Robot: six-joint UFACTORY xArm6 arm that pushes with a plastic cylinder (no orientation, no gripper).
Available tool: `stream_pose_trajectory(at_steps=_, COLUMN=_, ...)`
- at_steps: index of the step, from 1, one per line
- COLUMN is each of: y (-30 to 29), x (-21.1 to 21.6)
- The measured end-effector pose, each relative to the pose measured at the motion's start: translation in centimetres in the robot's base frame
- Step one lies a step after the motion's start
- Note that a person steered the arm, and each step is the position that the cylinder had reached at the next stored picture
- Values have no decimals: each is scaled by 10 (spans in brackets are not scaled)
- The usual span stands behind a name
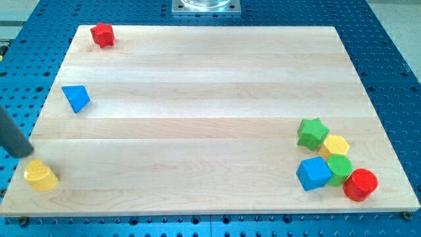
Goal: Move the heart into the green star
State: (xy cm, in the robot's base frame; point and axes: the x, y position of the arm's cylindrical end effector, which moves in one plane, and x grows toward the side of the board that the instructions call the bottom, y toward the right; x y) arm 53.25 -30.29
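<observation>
The light is bright and even, with only soft, short shadows under the blocks. The picture is quite sharp.

My tip (26,153) is sitting at lower left, just above the heart (41,176); the star (312,133) is lying far right, topping a cluster of 5 blocks.

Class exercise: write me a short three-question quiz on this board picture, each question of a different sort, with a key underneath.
1. True or false: my tip touches the green star.
2. Which block lies nearest my tip? A) blue triangle B) yellow heart C) red block at the view's top
3. Fill in: the green star sits in a cluster at the view's lower ____.

Key
1. False: the tip is at the view's far left, across the board.
2. B: the heart lies just below the tip.
3. Right.
</observation>
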Motion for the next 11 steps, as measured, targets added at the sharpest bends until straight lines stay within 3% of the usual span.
stream_pose_trajectory(at_steps=1, y=49, x=51)
stream_pose_trajectory(at_steps=2, y=130, x=42)
stream_pose_trajectory(at_steps=4, y=82, x=83)
stream_pose_trajectory(at_steps=5, y=190, x=86)
stream_pose_trajectory(at_steps=6, y=284, x=52)
stream_pose_trajectory(at_steps=7, y=198, x=70)
stream_pose_trajectory(at_steps=8, y=245, x=18)
stream_pose_trajectory(at_steps=9, y=312, x=13)
stream_pose_trajectory(at_steps=11, y=392, x=17)
